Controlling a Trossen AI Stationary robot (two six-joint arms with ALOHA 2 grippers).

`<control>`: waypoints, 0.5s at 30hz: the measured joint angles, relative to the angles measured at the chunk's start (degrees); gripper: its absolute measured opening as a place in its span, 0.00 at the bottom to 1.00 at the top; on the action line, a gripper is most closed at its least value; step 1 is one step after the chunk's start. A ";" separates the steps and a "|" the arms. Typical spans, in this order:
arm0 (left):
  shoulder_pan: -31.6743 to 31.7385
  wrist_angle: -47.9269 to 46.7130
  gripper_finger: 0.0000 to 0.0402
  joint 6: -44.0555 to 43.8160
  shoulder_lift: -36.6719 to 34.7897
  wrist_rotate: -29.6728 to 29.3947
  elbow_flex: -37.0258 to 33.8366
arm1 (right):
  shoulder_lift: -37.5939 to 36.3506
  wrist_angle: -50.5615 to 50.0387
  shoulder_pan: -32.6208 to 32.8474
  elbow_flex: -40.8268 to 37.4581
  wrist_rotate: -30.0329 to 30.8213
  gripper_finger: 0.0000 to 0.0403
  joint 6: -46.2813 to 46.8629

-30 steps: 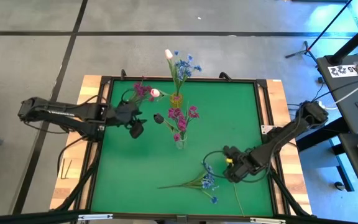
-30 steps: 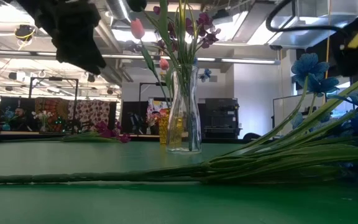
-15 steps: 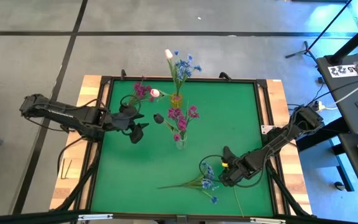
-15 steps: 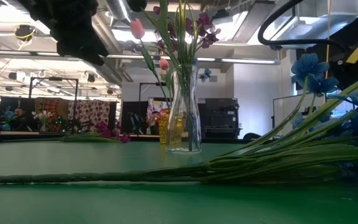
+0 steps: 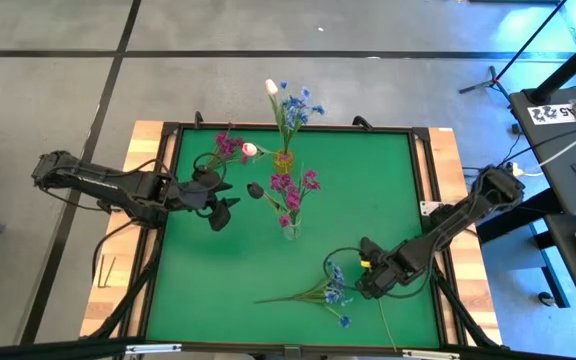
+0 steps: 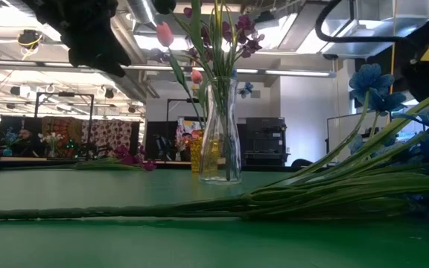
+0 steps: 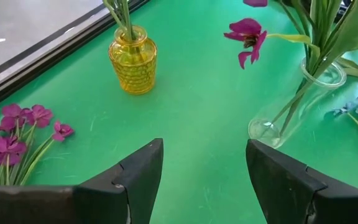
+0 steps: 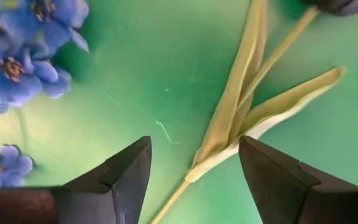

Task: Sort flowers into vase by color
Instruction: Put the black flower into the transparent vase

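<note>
Flowers are split between vases and the green surface (image 5: 228, 280). A clear glass vase (image 5: 289, 229) near the middle holds magenta clusters with a dark tulip bud, and a small yellow vase (image 5: 284, 160) toward the far edge holds a blue spray and a pale tulip. Loose magenta flowers (image 5: 226, 146) lie near the far left corner. A blue-blossom spray (image 5: 326, 293) lies near the right front, and just beside it a thin green-stemmed tulip (image 8: 247, 118) with pale leaves and a dark bud.

Hovering low over that tulip stem is the right gripper (image 5: 376, 279), fingers (image 8: 126, 180) spread with nothing between them. In the right wrist view the stem and leaves run up between the fingers. The left gripper (image 5: 219, 211) hangs above the surface left of the glass vase, fingers (image 7: 135, 177) wide and empty, facing both vases.

The likely next step is a pinch on the tulip stem. The stem is thin and flat on the surface, so the fingers could close on a leaf alone or slip over it. The blue spray lies close enough to snag and drag along. The tall glass vase could tip if a stem is pushed in sideways.
</note>
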 joint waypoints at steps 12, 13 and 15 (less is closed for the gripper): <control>0.00 -0.08 0.56 0.22 0.00 0.00 0.00 | 0.77 -3.43 0.00 0.05 -0.34 0.60 2.52; 0.00 -0.12 0.56 0.22 0.00 0.00 0.00 | 1.33 -3.19 0.00 0.05 -0.91 0.60 2.59; 0.00 -0.11 0.56 0.22 0.00 0.00 0.00 | 2.65 -3.22 0.00 0.05 -1.64 0.60 2.66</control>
